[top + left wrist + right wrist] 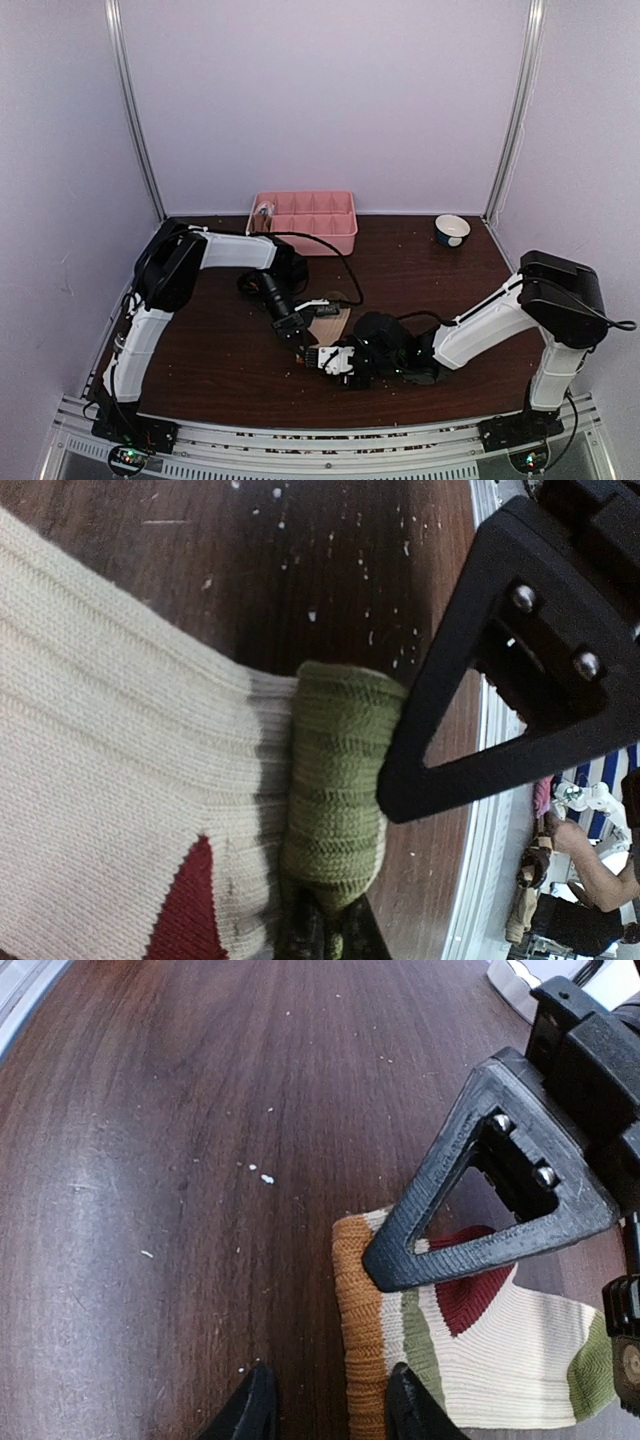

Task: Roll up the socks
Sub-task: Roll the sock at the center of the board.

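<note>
A cream sock point(500, 1360) with a red heel patch, an orange cuff and olive bands lies flat on the dark table point(220, 350), mid-front point(335, 318). My left gripper point(325, 935) is shut on an olive-green end of the sock point(340, 780); in the top view it point(300, 335) points down at the sock's near end. In the right wrist view its black finger presses by the cuff. My right gripper point(330, 1410) is low at the cuff, jaws apart. One fingertip point(410, 1410) rests on the sock, the other on bare wood, with the cuff's edge between them.
A pink compartment tray point(340, 232) stands at the back centre with something small in its left end. A small white and blue bowl point(452, 230) sits back right. Pale crumbs dot the wood. The table's metal front rail point(330, 440) lies just beyond both grippers.
</note>
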`<move>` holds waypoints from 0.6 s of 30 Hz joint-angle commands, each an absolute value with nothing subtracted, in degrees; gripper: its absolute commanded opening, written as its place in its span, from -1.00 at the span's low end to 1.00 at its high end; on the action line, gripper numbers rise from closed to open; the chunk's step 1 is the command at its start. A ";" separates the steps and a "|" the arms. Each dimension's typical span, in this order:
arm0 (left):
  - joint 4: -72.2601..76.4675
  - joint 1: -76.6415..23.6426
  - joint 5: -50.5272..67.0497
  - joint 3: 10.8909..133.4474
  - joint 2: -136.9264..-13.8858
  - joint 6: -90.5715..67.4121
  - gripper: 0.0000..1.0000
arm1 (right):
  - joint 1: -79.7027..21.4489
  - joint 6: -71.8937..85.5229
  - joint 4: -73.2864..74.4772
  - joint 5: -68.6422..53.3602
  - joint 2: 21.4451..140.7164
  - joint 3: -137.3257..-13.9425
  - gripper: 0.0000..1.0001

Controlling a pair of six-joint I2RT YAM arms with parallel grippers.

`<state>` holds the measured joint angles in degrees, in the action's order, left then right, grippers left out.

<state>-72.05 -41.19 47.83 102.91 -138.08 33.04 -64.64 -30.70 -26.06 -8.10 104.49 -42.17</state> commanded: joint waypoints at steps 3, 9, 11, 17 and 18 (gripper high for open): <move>-72.47 -41.04 34.09 102.80 -143.45 32.83 -1.00 | -64.45 -34.34 -23.40 -5.10 107.66 -45.01 -0.32; -73.43 -41.16 33.59 103.48 -144.30 33.40 -1.00 | -64.50 -34.54 -25.65 -2.18 108.28 -45.24 -0.30; -73.65 -41.13 33.62 103.66 -144.55 33.55 -1.00 | -64.51 -34.83 -25.82 -1.36 108.09 -45.34 -0.30; -73.43 -41.13 33.94 103.96 -144.43 33.44 -1.00 | -64.52 -35.97 -24.19 -1.29 106.52 -46.43 -0.29; -73.39 -41.13 33.97 103.97 -144.41 33.48 -1.00 | -64.52 -36.21 -23.88 -1.48 106.48 -46.50 -0.29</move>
<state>-75.72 -41.19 46.70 105.56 -139.70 33.06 -64.62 -34.89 -25.58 -3.99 106.96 -44.99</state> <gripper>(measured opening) 0.024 0.353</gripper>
